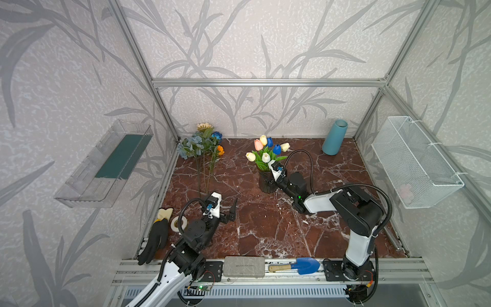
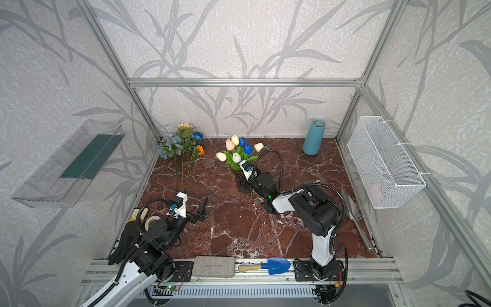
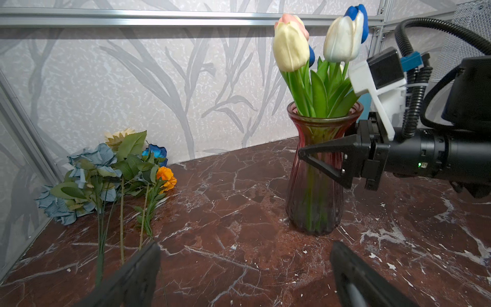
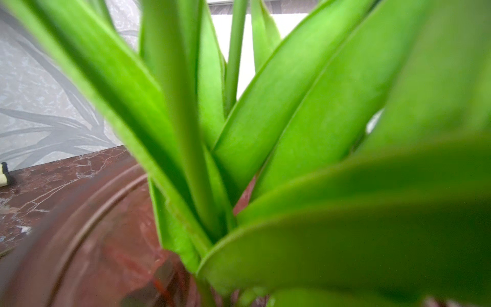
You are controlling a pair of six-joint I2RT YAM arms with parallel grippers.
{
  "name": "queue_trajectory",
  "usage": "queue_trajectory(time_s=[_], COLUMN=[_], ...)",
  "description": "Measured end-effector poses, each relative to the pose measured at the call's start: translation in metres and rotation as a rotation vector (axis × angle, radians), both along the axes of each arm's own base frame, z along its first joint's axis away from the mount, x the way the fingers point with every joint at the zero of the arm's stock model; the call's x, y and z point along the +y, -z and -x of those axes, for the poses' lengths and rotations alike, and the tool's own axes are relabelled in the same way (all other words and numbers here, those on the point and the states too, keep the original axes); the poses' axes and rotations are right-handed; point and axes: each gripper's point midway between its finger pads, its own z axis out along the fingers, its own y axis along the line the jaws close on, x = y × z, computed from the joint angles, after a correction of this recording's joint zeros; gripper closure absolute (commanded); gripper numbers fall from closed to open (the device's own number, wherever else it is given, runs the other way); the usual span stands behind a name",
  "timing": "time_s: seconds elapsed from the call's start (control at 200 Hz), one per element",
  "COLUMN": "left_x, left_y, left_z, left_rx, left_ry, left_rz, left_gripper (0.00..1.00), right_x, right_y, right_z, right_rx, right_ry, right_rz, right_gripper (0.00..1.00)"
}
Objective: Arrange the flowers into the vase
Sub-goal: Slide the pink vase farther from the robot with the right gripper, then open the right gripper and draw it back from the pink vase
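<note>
Red-brown marble table [image 1: 265,226] carries a red glass vase [image 1: 265,186] of tulips [image 1: 266,151], with the right pincer [image 3: 310,152] clamped round its waist. The left pincer [image 3: 244,276] hovers with jaws apart near the loose rose-and-daisy stems [image 1: 204,148] lying by the back corner. Best to grip the bare stalks low, then thread them between the tulip leaves. Lettering on the grey block [image 1: 244,266] is too faint to read.

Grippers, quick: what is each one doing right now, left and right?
Left gripper: open, holding nothing.
Right gripper: shut on the red glass vase, gripping it at its narrow waist.
</note>
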Motion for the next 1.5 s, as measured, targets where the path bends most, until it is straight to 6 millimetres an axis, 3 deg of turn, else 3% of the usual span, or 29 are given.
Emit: queue_trajectory(time_s=[0.16,0.395,0.635,0.745,0.86,1.045,1.09,1.14,1.18,1.285,1.42,1.455,1.5], left_x=[0.0,0.0,0.0,0.0,-0.001,-0.002,-0.002,-0.003,-0.003,-0.003,-0.005,-0.006,-0.006], left_y=[0.003,0.002,0.0,0.001,0.003,0.007,0.008,0.008,0.008,0.008,0.01,0.011,0.012], left_z=[0.0,0.0,0.0,0.0,-0.001,-0.003,-0.003,-0.004,-0.004,-0.005,-0.006,-0.006,-0.006], left_rx=[-0.001,-0.016,-0.022,-0.023,-0.019,-0.009,-0.006,-0.005,-0.005,-0.006,0.001,0.005,0.007], left_ry=[0.0,-0.001,0.0,-0.001,-0.002,-0.001,0.0,0.0,0.0,0.0,0.005,0.008,0.008], left_rz=[0.001,0.01,0.015,0.015,0.012,0.005,0.003,0.002,0.002,0.003,-0.002,-0.005,-0.006], left_gripper=[0.0,0.01,0.01,0.01,0.0,0.0,0.01,0.0,0.01,0.01,0.0,0.0,0.0], right_x=[-0.006,-0.01,-0.02,-0.026,-0.032,-0.033,-0.032,-0.031,-0.031,-0.029,-0.028,-0.028,-0.028], right_y=[-0.015,-0.037,-0.023,-0.006,-0.005,-0.004,-0.005,-0.005,-0.005,-0.013,-0.021,-0.022,-0.024], right_z=[-0.037,-0.114,-0.193,-0.214,-0.231,-0.244,-0.245,-0.246,-0.246,-0.245,-0.246,-0.246,-0.245], right_rx=[-0.014,-0.068,-0.06,-0.023,-0.015,-0.015,-0.017,-0.016,-0.014,-0.027,-0.04,-0.041,-0.05], right_ry=[0.019,0.048,0.087,0.102,0.106,0.095,0.091,0.086,0.083,0.068,0.061,0.058,0.054], right_rz=[-0.022,-0.081,-0.092,-0.078,-0.092,-0.113,-0.118,-0.123,-0.125,-0.136,-0.144,-0.146,-0.15], right_gripper=[0.9,0.9,0.9,0.9,0.89,0.69,0.59,0.4,0.33,0.22,0.16,0.08,0.05])
